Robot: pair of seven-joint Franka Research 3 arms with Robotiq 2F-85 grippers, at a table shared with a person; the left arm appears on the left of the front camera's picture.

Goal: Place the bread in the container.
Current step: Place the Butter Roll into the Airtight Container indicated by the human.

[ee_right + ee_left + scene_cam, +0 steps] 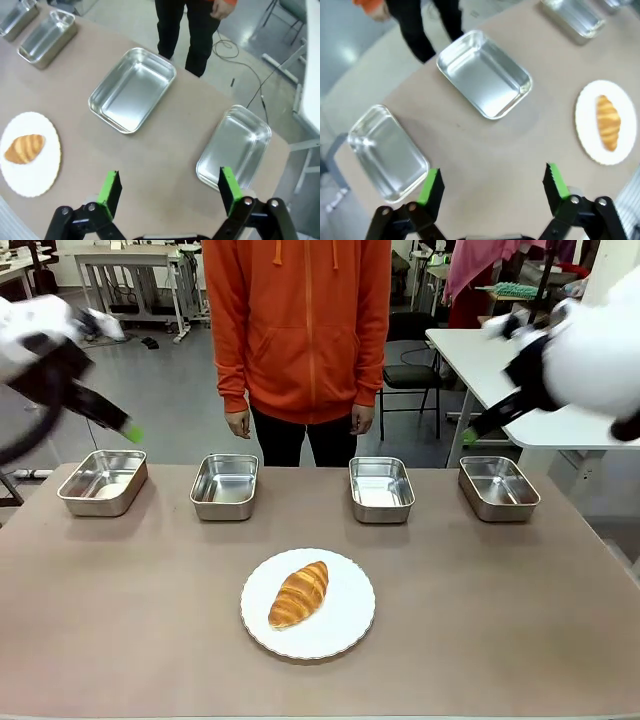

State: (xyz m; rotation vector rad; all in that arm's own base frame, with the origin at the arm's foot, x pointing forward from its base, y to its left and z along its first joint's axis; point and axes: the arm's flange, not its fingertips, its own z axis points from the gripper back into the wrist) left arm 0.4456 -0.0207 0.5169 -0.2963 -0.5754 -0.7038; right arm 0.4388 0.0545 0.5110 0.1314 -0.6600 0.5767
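- Green pads [431, 186] of the left tool [492, 184] stand wide apart with nothing between them. It hangs in the air over the far-left corner of the table [120, 640].
- The right tool [169, 190] has its jaws equally wide and empty, raised over the far-right corner.
- Below the tools are four steel containers, look-alikes in a row along the far edge: far-left [103, 481], inner left [225, 485], inner right [381, 489], far-right [498, 487]. None holds the bread. I cannot tell which one is the target.
- The bread [298, 594] lies on a white scalloped plate [350, 628] midway along the near half of the table, well apart from every container and from both tools.
- Key relation: the bread lies toward the near edge and inward from either tool. Its long axis runs diagonally, near-left to far-right.
- Judgement: neither arm is clearly nearer. Either would have to come down and toward the table's middle, wrist turned so the jaws close across that diagonal rather than along it.
- A person [300, 330] stands at the far edge, hands at sides, touching nothing.
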